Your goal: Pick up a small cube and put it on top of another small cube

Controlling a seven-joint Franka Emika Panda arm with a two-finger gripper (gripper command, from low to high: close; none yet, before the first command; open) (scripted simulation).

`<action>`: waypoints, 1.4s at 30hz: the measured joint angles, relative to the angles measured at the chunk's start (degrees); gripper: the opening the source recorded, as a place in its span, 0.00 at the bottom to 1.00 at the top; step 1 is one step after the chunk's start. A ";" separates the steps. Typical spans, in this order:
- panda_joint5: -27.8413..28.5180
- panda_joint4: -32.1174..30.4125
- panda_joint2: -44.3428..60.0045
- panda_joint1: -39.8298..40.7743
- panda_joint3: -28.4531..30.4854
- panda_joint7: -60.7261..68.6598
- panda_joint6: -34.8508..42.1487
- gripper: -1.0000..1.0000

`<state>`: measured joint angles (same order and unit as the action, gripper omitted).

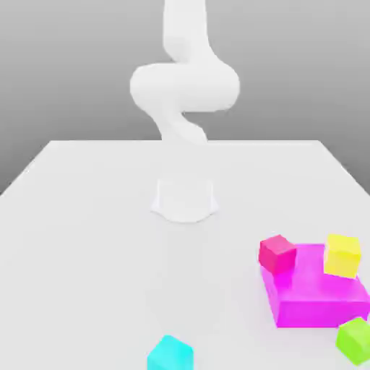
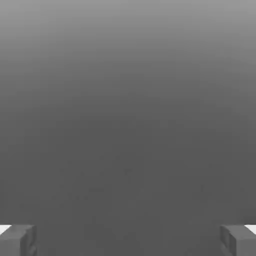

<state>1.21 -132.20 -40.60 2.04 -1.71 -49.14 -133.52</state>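
End effector [image 2: 128, 241] spread, empty — the red cube [image 1: 277, 254], lower right of the exterior view, could topple if nudged.

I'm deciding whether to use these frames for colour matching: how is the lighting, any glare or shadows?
Exterior view: bright, nearly shadowless; the white arm almost melts into the pale table; cube colours stay vivid. Hand view: dim grey gradient, lighter at one edge, no glaring hotspot.
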 joint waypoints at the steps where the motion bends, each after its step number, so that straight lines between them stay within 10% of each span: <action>1: 0.54 -0.18 2.26 0.86 -0.72 -1.44 -0.75 0.50; 32: 7.03 -3.21 65.76 8.26 -4.85 -32.41 -26.80 0.50; 33: 7.34 -2.97 67.01 7.95 -4.48 -32.65 -27.77 0.00; 42: 6.37 -3.65 63.69 8.74 -5.47 -31.97 -25.22 0.00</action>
<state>7.58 -135.84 23.09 10.78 -7.18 -81.11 -158.74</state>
